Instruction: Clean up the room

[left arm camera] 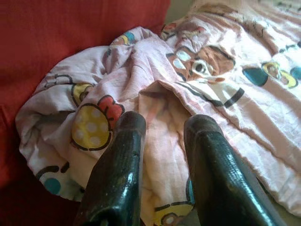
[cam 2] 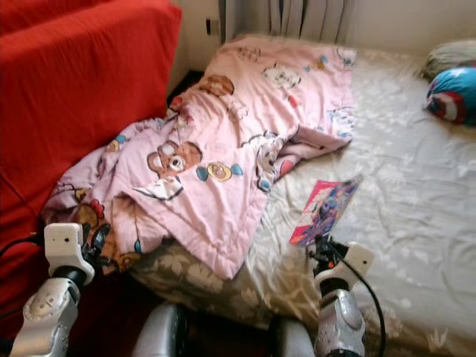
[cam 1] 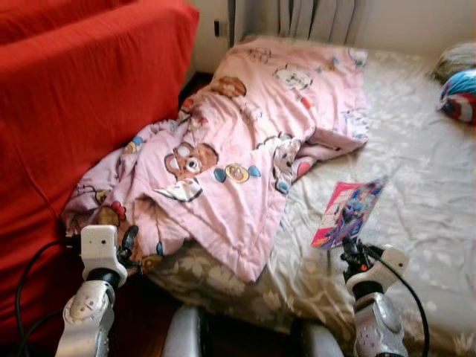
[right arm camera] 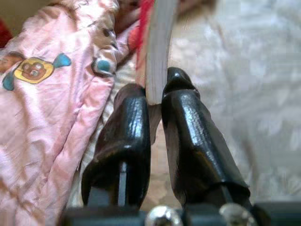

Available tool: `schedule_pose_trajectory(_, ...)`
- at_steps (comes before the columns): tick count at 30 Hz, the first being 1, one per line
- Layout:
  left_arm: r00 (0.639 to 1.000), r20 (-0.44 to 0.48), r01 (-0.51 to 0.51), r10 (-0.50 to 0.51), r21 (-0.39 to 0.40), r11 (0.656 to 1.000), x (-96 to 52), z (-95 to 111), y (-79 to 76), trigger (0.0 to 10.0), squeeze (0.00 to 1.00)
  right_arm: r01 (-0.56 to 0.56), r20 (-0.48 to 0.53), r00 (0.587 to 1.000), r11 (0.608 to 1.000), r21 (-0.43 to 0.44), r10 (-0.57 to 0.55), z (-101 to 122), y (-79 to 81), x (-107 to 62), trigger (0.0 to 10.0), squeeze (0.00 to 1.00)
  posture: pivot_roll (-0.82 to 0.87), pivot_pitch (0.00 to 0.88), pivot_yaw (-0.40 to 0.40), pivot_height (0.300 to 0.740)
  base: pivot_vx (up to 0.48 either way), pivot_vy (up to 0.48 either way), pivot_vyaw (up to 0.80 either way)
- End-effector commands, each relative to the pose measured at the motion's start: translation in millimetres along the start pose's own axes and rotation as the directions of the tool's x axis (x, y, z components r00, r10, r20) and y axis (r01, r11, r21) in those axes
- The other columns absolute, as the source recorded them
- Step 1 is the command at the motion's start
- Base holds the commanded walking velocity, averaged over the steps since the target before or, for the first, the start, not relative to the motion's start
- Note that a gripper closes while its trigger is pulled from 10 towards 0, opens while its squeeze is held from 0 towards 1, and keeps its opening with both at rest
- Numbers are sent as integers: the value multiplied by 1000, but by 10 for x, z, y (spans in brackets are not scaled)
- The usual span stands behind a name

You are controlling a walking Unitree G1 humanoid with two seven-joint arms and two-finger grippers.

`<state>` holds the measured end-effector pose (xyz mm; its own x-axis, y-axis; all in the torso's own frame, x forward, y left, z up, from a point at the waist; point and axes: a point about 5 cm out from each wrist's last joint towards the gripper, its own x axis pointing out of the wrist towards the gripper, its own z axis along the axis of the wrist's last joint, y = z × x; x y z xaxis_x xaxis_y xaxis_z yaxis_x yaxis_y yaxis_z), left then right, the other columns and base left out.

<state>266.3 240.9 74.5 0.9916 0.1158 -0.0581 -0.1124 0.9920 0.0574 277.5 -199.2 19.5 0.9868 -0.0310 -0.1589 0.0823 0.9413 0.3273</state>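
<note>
A crumpled pink cartoon-print blanket [cam 1: 245, 141] lies across the left half of the bed and spills toward the red sofa. My left gripper [left arm camera: 162, 125] hovers open just over the blanket's lower left folds, nothing between its fingers. My right gripper [right arm camera: 155, 96] is shut on the lower edge of a thin colourful booklet [cam 1: 347, 212], which stands tilted up over the grey floral bedsheet [cam 1: 424, 186]. In the right wrist view the booklet's pale edge [right arm camera: 160, 52] is pinched between both fingers.
A red sofa [cam 1: 82, 97] stands close on the left, leaving a narrow dark gap to the bed. A blue and red round cushion [cam 1: 460, 95] and a grey pillow [cam 1: 455, 58] lie at the bed's far right. Curtains [cam 1: 320, 16] hang behind.
</note>
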Motion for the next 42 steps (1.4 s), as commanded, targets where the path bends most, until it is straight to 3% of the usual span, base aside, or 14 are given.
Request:
schedule_pose_trajectory(1, 1000, -22, -23, 22, -25, 999, -37, -78, 20, 10000, 0, -17, 54, 998, 997, -75, 21, 167, -4, 38, 10000, 0, 80, 0, -38, 606, 0, 0, 0)
schedule_pose_trajectory(3, 999, -38, -20, 18, -38, 999, -46, -124, -12, 10000, 0, -32, 51, 998, 995, -99, 37, 196, 4, 49, 10000, 0, 67, 0, -40, 606, 0, 0, 0)
schedule_pose_trajectory(4, 999, -44, -24, 21, -55, 998, -50, -150, -24, 10000, 0, -67, 41, 996, 983, -172, 75, 223, 42, 59, 10000, 0, 62, 0, -41, 606, 0, 0, 0)
schedule_pose_trajectory(9, 999, -41, -34, 30, -80, 996, -37, -167, -45, 10000, 0, -89, 30, 995, 976, -199, 97, 243, 68, 71, 10000, 0, 57, 0, -41, 606, 0, 0, 0)
schedule_pose_trajectory(13, 999, -37, -14, 11, -82, 997, -25, -172, -112, 10000, 0, -69, 40, 996, 983, -169, 77, 275, 83, 101, 10000, 0, 61, 0, -42, 616, 0, 0, 0)
schedule_pose_trajectory(22, 999, -34, -30, 27, -87, 996, -40, -193, -102, 10000, 0, -64, 11, 998, 988, -139, 66, 156, 191, 83, 10000, 0, 70, 0, -38, 666, 0, 0, 0)
schedule_pose_trajectory(34, 999, -25, -25, 23, -96, 995, 0, -184, -116, 10000, 0, -23, -1, 1000, 991, -133, 23, 130, 128, 65, 10000, 0, 62, 0, -42, 736, 0, 0, 0)
schedule_pose_trajectory(42, 1000, -23, 1, -3, -97, 995, 22, -198, -187, 10000, 0, -31, 2, 999, 989, -146, 32, 179, 130, 103, 10000, 0, 54, 0, -49, 740, 0, 0, 0)
